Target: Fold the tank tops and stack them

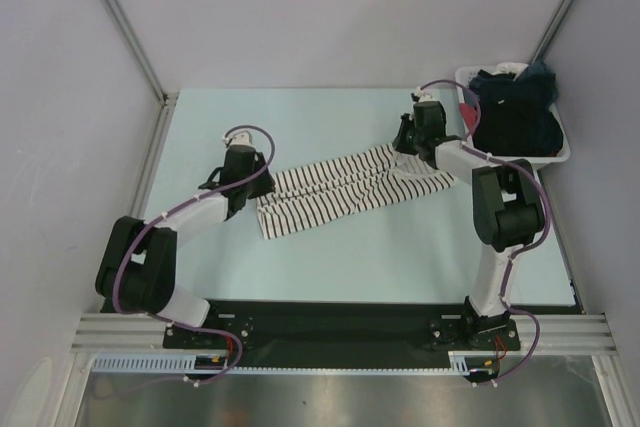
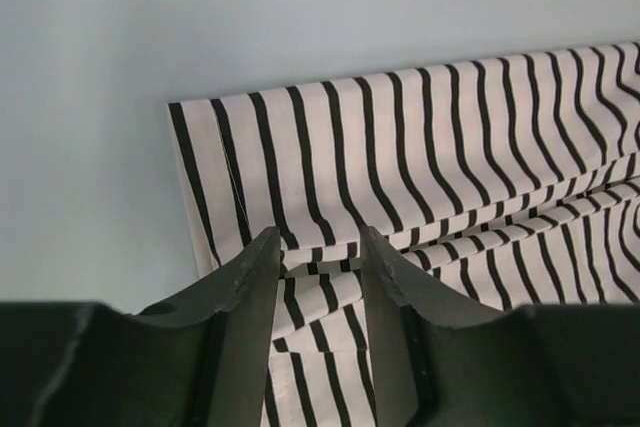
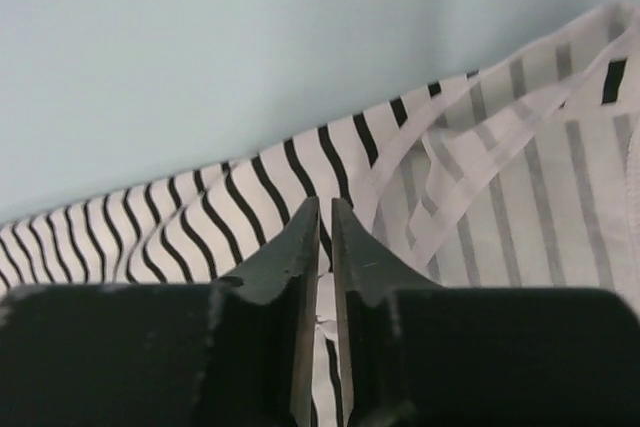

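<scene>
Early days, I'm guessing: on the table (image 1: 330,267) the striped tank top (image 1: 340,187) is lying across the middle as a long, wrinkly lengthwise-folded band, and the black tank top (image 1: 510,117) is sitting bunched in the basket (image 1: 562,152) at the far right (nothing's getting stacked yet). The left gripper (image 2: 320,247) is hovering, jaws apart, over the hem end. The right gripper (image 3: 323,212) is hovering closed over the fabric near the straps.

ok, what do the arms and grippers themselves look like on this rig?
Left arm and right arm match: white links, bulky black joints, a purple cable looped along each. Left gripper and right gripper: matte black fingers tapering to blunt tips. No markings visible.
</scene>
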`<state>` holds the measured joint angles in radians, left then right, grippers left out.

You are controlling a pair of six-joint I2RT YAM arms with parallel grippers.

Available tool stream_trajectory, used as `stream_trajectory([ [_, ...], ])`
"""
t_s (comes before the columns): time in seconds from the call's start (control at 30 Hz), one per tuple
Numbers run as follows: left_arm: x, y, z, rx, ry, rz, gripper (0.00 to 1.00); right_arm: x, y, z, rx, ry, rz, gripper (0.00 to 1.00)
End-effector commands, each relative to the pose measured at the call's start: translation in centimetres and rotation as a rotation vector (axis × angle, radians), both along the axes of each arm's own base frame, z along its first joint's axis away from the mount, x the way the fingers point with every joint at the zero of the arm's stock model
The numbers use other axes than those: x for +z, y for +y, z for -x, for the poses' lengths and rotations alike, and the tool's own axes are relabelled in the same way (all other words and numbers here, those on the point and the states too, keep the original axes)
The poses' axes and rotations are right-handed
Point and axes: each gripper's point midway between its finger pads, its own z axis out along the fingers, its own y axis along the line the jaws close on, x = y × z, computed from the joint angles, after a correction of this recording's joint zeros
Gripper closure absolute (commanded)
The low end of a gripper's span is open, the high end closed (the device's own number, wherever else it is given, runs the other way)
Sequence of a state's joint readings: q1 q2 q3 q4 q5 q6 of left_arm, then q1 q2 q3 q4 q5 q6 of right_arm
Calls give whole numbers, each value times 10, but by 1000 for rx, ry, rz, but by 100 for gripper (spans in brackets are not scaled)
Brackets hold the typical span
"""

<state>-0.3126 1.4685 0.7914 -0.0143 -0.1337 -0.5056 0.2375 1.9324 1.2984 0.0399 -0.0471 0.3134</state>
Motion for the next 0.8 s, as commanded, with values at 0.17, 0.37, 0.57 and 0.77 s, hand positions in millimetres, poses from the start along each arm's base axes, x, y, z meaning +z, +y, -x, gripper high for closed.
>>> stream_trajectory([
  [0.17,-23,-20,10,-87,49,78,77,-51,0,43,25,237,-30,100],
  [0.37,-42,-9,21,-34,105,63,93,-61,-32,63,-128,240,-70,100],
  [0.57,-35,9,24,59,72,52,99,-47,-44,50,-158,198,-63,93],
  [0.77,-17,21,17,82,48,-12,63,-15,-48,43,-170,136,-63,74],
])
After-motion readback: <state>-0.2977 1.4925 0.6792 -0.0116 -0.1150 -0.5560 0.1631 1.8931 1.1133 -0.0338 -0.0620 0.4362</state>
